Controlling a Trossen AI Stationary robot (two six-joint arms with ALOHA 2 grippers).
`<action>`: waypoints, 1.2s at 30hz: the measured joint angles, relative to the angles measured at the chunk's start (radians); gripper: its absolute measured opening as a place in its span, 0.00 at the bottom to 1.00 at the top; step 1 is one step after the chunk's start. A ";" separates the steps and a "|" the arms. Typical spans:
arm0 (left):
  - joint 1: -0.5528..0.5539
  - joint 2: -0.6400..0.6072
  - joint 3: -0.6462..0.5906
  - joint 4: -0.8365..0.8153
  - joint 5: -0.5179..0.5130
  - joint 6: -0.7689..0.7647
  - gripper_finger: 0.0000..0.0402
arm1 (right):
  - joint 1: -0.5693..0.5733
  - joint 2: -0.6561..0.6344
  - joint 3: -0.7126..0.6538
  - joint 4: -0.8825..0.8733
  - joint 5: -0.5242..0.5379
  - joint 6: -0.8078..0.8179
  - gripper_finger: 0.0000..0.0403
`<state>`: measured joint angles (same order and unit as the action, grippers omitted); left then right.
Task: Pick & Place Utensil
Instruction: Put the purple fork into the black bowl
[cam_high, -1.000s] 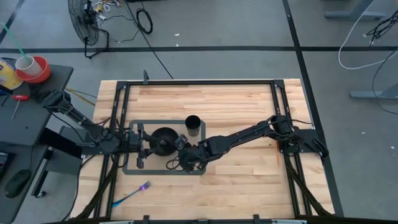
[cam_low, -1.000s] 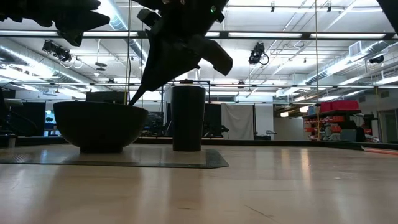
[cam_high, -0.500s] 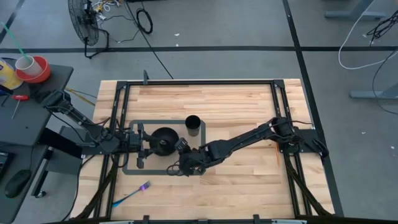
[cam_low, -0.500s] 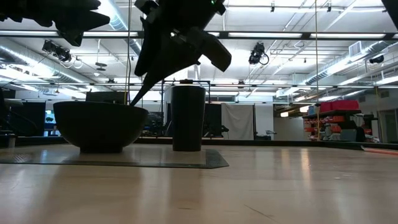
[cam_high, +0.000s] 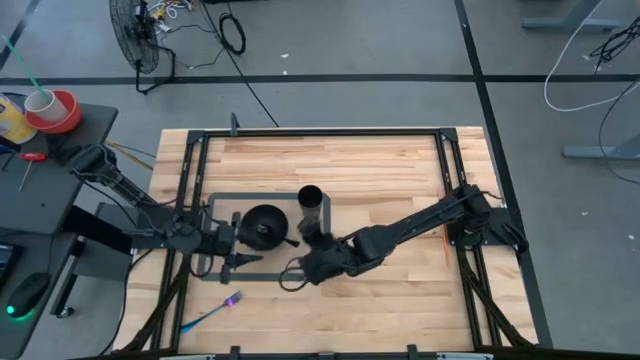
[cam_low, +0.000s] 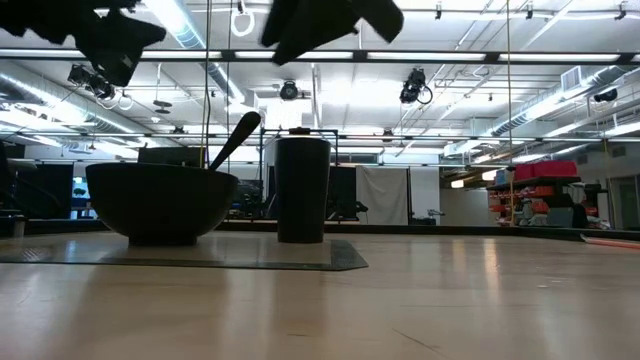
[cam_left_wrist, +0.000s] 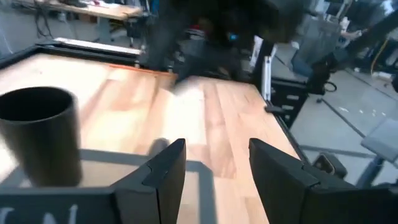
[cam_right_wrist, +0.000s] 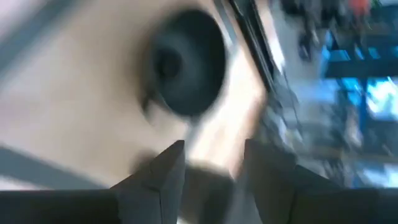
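Observation:
A black spoon (cam_low: 233, 141) stands in the black bowl (cam_high: 264, 227) (cam_low: 160, 202), its handle leaning on the rim and slanting up toward the tall black cup (cam_high: 310, 200) (cam_low: 302, 190). Bowl and cup rest on a dark-framed mat (cam_high: 215, 275). My right gripper (cam_high: 297, 272) (cam_right_wrist: 211, 146) hangs open above the mat's near edge, near-right of the bowl, holding nothing. My left gripper (cam_high: 238, 258) (cam_left_wrist: 214, 146) is open too, just left of it by the bowl's near side, its wrist view facing the cup (cam_left_wrist: 40, 134).
A purple-headed fork with a blue handle (cam_high: 215, 310) lies on the wood near the table's near-left corner. Black frame rails (cam_high: 320, 131) run around the tabletop. Bare wood (cam_high: 400, 170) stretches to the right of and beyond the cup.
My right gripper has let go of the spoon and has drawn up and slightly to the right, away from the bowl. The spoon, held slanting into the bowl before, now stands there alone against the rim. My left gripper has shifted slightly toward the near edge.

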<state>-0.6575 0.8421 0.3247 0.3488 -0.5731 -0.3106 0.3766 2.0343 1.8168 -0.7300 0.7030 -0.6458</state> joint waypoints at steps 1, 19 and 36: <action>-0.010 0.029 0.026 -0.006 -0.004 -0.011 0.45 | 0.000 -0.014 0.000 -0.038 0.039 0.028 0.42; -0.241 0.542 0.540 -0.804 0.409 -1.042 0.45 | 0.010 -0.152 0.001 -0.146 -0.139 0.432 0.42; -0.280 0.779 0.595 -1.074 0.653 -1.353 0.45 | 0.013 -0.147 0.000 -0.096 -0.146 0.457 0.42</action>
<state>-0.9379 1.6215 0.9199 -0.7249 0.0795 -1.6634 0.3901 1.8877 1.8172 -0.8262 0.5572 -0.1891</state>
